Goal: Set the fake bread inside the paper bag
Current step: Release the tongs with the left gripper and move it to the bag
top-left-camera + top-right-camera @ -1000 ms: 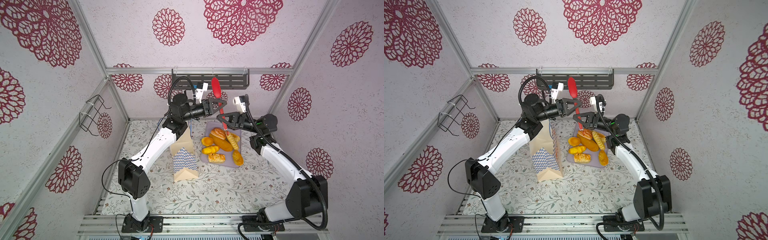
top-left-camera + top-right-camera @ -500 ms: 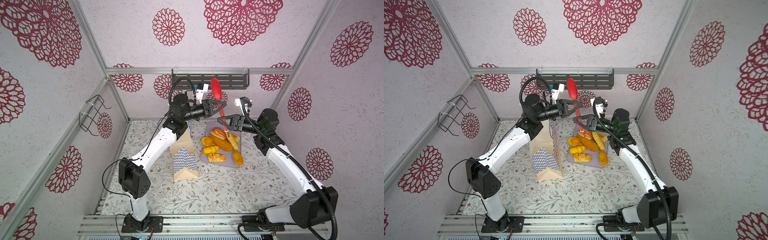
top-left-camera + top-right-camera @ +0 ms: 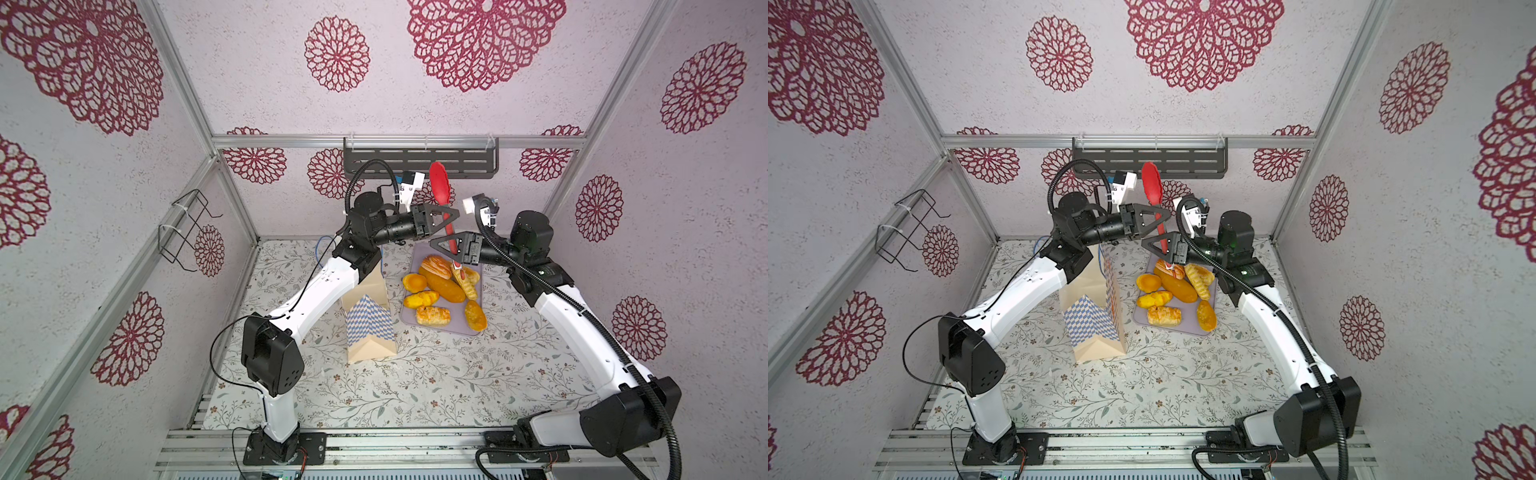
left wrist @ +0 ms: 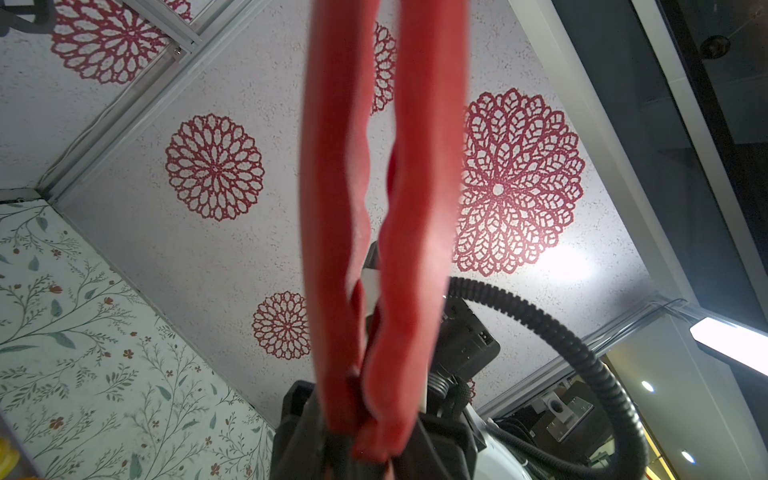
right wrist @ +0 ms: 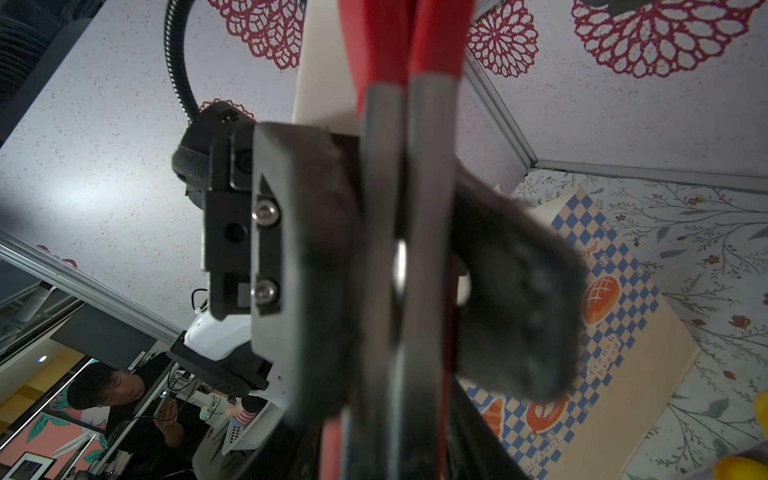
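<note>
Tongs (image 3: 439,187) are being clamped by the left gripper (image 3: 451,216) and closed on by the right gripper (image 3: 442,244), while bread (image 3: 442,286) is being left untouched at six o'clock from their fingers (image 5: 303,257).

Left arm (image 3: 316,291), right arm (image 3: 582,324) aloft, left jaws clamped, right jaws closing.

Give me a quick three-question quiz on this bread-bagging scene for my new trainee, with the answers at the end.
1. True or false: the paper bag lies flat on its side.
2. The left gripper holds: A) a loaf, B) red tongs, C) a bag handle?
3. Fill in: the fake bread lies on the lilac ___.
Key: 1 false, it stands upright; 2 B; 3 tray.
</note>
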`<state>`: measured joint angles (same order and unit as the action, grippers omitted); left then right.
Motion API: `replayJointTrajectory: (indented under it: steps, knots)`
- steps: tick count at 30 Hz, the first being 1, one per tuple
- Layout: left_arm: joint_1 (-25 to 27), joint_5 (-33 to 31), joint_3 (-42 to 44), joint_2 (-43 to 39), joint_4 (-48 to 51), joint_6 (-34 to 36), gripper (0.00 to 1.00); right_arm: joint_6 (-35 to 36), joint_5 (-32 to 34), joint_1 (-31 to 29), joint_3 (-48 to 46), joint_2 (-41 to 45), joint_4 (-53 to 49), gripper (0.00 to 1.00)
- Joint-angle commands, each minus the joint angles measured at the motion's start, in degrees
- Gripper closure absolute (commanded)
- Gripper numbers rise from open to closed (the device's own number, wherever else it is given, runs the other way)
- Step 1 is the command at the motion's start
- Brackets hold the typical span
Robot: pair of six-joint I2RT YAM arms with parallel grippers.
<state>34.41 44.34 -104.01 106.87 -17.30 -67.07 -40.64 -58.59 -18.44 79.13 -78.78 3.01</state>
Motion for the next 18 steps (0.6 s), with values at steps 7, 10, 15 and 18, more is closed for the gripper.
replayJointTrajectory:
  steps: [7, 10, 15, 18]
  knots:
    - [0.3, -0.1, 2.3, 1.0, -6.8, -2.5, 0.97, 3.2, 1.9, -0.4, 2.3, -0.2, -2.5, 0.64]
    - [0.1, -0.3, 2.4, 0.8, -6.7, -2.6, 0.82, 5.4, 3.8, -0.3, 3.2, -0.1, -5.9, 0.71]
    - [-1.7, -2.7, 4.7, -1.7, -5.7, -2.5, 0.03, 12.4, 9.9, 0.5, 6.2, 0.5, -18.4, 0.8]
    - [-2.3, -4.5, 5.3, -3.9, 0.1, 0.5, 0.03, 15.3, 13.1, 1.5, 7.1, 1.4, -24.4, 0.79]
